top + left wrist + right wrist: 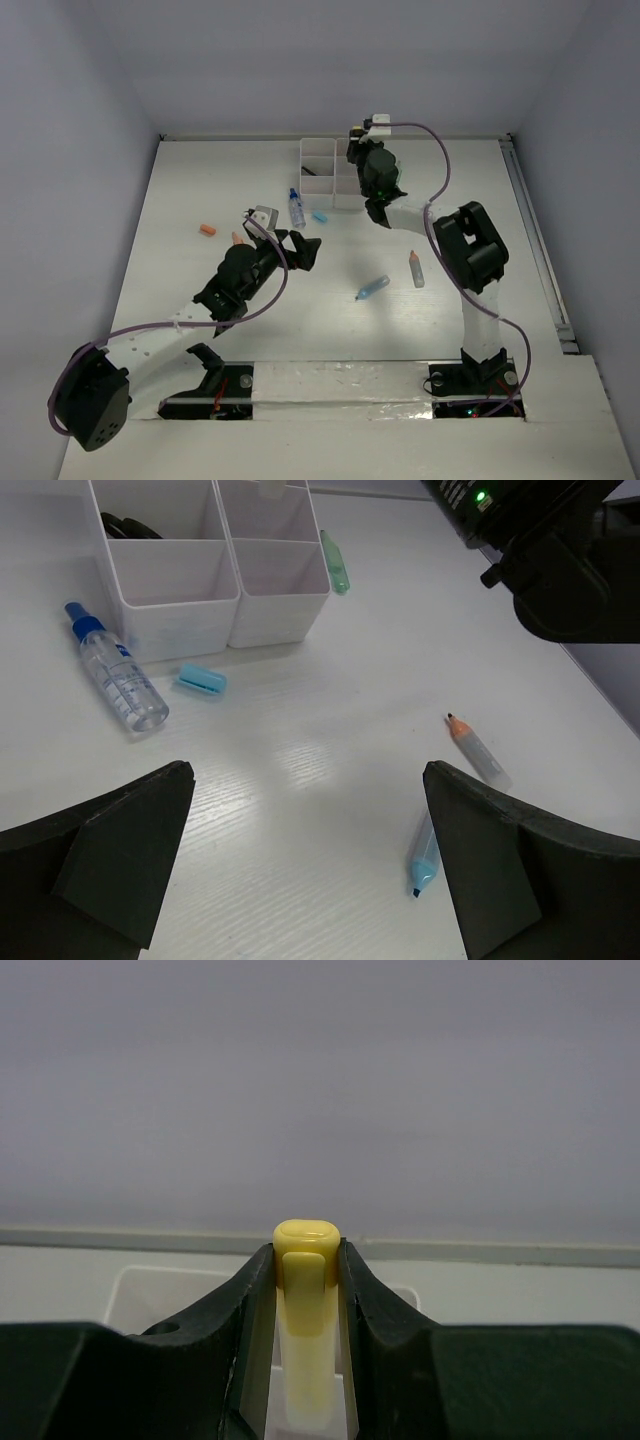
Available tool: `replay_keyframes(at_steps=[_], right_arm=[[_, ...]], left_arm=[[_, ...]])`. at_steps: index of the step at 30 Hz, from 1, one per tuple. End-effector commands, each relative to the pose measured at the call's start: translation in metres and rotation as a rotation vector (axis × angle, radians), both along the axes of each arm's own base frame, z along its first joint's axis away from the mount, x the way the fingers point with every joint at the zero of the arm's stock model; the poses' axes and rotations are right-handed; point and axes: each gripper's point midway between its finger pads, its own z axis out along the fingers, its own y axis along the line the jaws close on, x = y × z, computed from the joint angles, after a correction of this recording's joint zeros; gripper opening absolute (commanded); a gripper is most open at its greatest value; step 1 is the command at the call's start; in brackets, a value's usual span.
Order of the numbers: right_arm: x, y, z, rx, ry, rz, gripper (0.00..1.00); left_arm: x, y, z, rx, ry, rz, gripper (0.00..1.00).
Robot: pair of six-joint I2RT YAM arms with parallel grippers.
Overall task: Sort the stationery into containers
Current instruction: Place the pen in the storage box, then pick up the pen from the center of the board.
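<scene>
My right gripper (pixel 364 146) hovers over the white divided organizer (pixel 318 150) at the back of the table. In the right wrist view the gripper (pixel 306 1272) is shut on a yellow highlighter (pixel 305 1305), held upright with its cap end up. My left gripper (pixel 301 250) hangs open and empty over mid-table (pixel 305 850). A blue highlighter (pixel 424 852) lies uncapped by its right finger, an orange-tipped marker (pixel 478 751) a little beyond. A small blue-capped bottle (pixel 115 670) and a light blue cap (pixel 202 679) lie in front of the organizer (pixel 180 605).
A green highlighter (pixel 336 562) lies right of the organizer. Black items (pixel 130 525) lie in one middle compartment. An orange piece (pixel 208 231) lies at the left, another (pixel 237 238) beside the left arm. The right arm (pixel 560 550) looms at the upper right.
</scene>
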Motion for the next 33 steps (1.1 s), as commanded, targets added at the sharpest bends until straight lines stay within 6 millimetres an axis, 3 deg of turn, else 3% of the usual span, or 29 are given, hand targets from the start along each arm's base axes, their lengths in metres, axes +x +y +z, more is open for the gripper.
replay_keyframes(at_steps=[1,9,10,13,14,16,19,22,23,24,27,28,29,32,33], right_arm=[[0.001,-0.006,-0.003,0.073,-0.030,-0.022,0.00],[0.001,-0.005,-0.027,0.065,0.013,-0.018,0.02],[0.000,-0.005,-0.031,0.062,0.019,-0.014,0.17],[-0.003,-0.001,-0.024,0.056,0.025,0.015,0.49],[-0.004,0.000,-0.025,0.040,0.044,0.023,0.55],[-0.008,0.004,-0.014,0.022,0.048,0.055,0.63],[-0.018,0.006,0.002,-0.014,0.073,0.097,0.66],[-0.037,0.009,-0.002,-0.062,0.160,0.168,0.66],[-0.050,0.006,0.018,-0.051,0.159,0.187,0.64],[-0.064,0.004,-0.005,-0.085,0.260,0.216,0.63],[-0.113,-0.003,-0.023,-0.095,0.473,0.298,0.58],[-0.128,-0.006,-0.038,-0.087,0.552,0.312,0.55],[-0.155,-0.017,-0.058,-0.119,0.684,0.319,0.53],[-0.206,-0.020,-0.093,-0.133,0.891,0.416,0.49],[-0.233,-0.028,-0.107,-0.156,0.997,0.442,0.49]], left_arm=[[0.002,-0.003,0.016,-0.041,-0.042,-0.004,0.99],[0.001,-0.002,0.017,-0.043,-0.045,-0.001,0.99],[0.001,-0.002,0.018,-0.043,-0.048,-0.001,0.99],[0.001,-0.002,0.018,-0.044,-0.046,-0.001,0.99],[0.001,-0.002,0.018,-0.042,-0.047,-0.001,0.99],[0.001,-0.002,0.019,-0.044,-0.049,-0.002,0.99],[0.000,-0.001,0.021,-0.048,-0.050,-0.002,0.99],[-0.002,0.000,0.024,-0.057,-0.059,-0.002,0.99],[-0.002,0.000,0.025,-0.060,-0.061,-0.002,0.99],[-0.003,0.001,0.027,-0.066,-0.062,-0.004,0.99],[-0.006,0.001,0.032,-0.079,-0.074,-0.013,0.99],[-0.007,0.000,0.033,-0.084,-0.074,-0.017,0.99],[-0.008,0.001,0.034,-0.087,-0.078,-0.017,0.99],[-0.009,0.001,0.037,-0.094,-0.082,-0.022,0.99],[-0.010,0.001,0.036,-0.093,-0.081,-0.022,0.99]])
